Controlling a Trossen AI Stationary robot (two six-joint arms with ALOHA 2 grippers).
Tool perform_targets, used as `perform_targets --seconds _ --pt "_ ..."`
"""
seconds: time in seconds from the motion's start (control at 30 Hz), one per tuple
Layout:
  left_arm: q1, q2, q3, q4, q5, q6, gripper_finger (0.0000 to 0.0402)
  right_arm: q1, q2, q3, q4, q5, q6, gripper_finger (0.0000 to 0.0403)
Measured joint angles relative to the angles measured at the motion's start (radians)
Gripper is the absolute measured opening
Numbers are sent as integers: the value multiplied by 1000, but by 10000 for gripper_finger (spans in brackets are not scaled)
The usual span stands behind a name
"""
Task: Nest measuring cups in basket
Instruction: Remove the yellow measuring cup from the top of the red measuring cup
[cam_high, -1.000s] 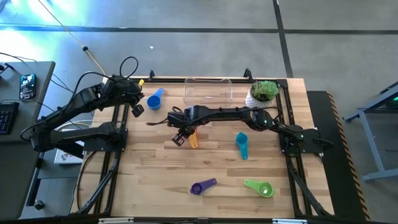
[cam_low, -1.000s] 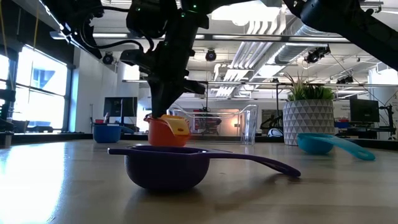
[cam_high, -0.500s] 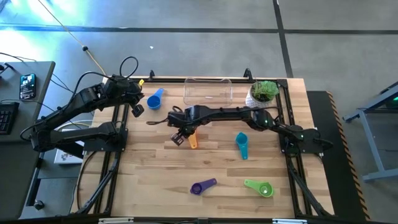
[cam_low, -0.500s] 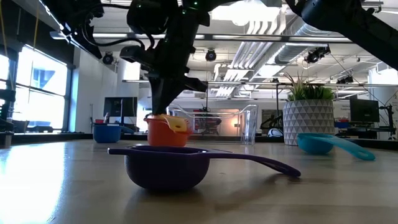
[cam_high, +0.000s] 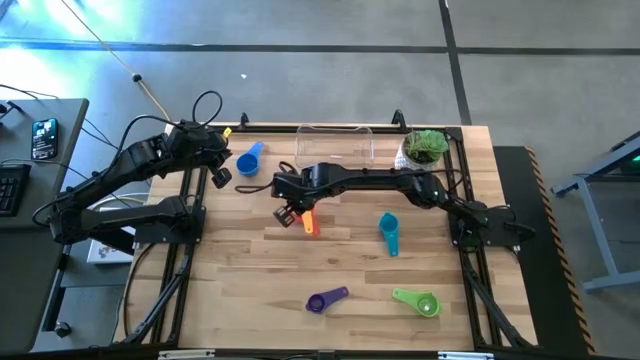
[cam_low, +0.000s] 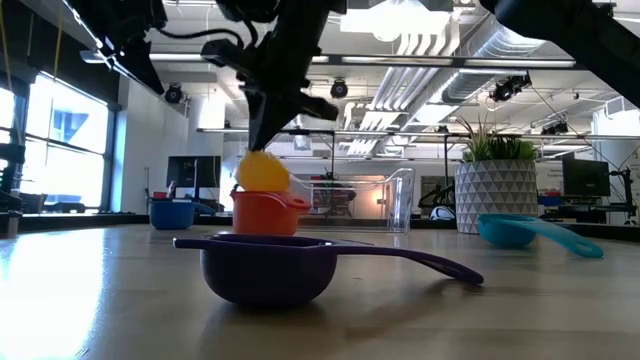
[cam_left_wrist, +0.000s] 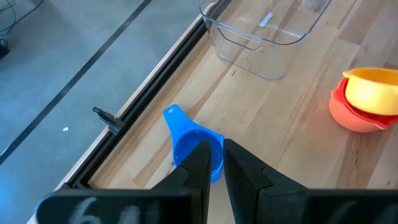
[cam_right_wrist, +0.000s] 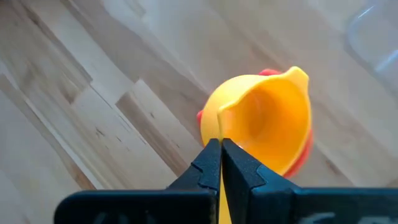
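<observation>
The right gripper (cam_right_wrist: 219, 146) is clenched on the yellow cup's (cam_right_wrist: 264, 121) rim, holding it tilted just above the orange cup (cam_low: 268, 213).

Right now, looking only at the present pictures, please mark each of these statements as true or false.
1. The right end effector grips the yellow cup. True.
2. The yellow cup rests fully inside the orange cup. False: it is lifted above it.
3. The basket already holds two cups. False: no cup shows in it.
4. The blue cup lies near the left end effector. True.
5. The purple cup sits beside the plant pot. False: it lies at the opposite table edge, near the green cup.
</observation>
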Motion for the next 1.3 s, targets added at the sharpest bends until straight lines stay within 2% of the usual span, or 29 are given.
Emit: perform_targets --seconds 0.27,0.67,1.0,1.3 --pt "0 0 0 3 0 0 35 1 -43 0 -35 51 3 1" --pt "0 0 0 4 0 0 35 32 -54 -5 -341 115 69 0" --pt "0 0 0 4 0 0 35 31 -54 -169 -358 128 105 0" --pt "0 0 0 5 0 -2 35 24 -54 -275 -345 94 103 0"
